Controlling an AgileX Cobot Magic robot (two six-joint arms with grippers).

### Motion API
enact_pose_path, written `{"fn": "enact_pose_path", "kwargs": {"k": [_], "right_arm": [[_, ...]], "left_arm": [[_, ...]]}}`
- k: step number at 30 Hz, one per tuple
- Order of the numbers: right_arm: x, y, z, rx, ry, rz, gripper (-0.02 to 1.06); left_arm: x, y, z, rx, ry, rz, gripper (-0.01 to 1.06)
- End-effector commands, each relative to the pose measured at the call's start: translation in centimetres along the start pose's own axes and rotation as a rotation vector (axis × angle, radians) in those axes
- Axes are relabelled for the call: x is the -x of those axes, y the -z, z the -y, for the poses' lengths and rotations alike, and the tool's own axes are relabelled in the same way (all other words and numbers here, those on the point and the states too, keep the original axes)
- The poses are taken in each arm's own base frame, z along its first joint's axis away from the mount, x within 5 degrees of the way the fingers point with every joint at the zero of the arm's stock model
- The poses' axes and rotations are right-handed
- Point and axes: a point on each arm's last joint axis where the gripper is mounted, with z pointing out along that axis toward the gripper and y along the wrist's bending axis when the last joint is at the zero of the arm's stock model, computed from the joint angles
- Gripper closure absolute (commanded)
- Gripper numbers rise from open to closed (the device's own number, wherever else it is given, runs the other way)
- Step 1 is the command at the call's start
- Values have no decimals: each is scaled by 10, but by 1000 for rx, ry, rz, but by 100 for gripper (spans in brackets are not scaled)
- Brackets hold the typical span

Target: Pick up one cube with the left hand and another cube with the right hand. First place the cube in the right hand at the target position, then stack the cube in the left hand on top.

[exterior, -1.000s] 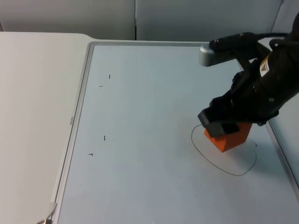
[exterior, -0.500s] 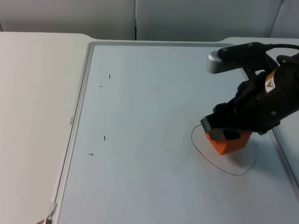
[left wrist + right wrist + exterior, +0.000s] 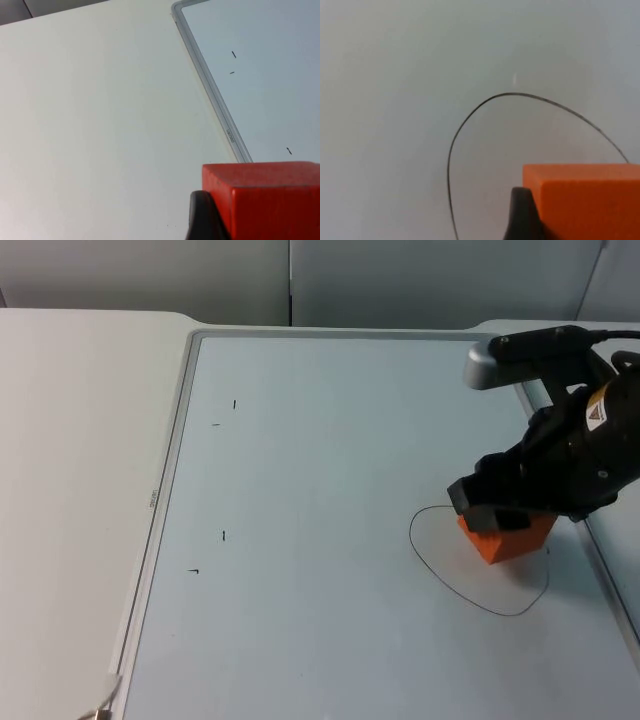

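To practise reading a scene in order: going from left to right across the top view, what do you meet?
White table top → whiteboard's grey frame → small black marks on the board → hand-drawn black outline → orange cube under the right gripper.

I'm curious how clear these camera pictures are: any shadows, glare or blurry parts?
Top view: even, soft light, no glare; a faint shadow lies on the whiteboard beside the orange cube under the right hand. Left wrist view: the red cube in the left hand looks soft, being so near. Right wrist view: the drawn circle is slightly blurred.
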Motion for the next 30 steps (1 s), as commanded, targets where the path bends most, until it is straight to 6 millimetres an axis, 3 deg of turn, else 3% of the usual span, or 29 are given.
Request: {"fn": "enact_pose_path", "kwargs": {"k": [1,10,30], "right_arm": [[-1,1,-1,1,11,1,105],[-5,-8,-2,1,12,-21,105],[-6,-8,-11,16,28,-24,105]], "left_arm": [[1,2,1,-8,0,18,96],[1,2,1,-9,1,18,96],[1,2,1,-10,2,18,96]]}}
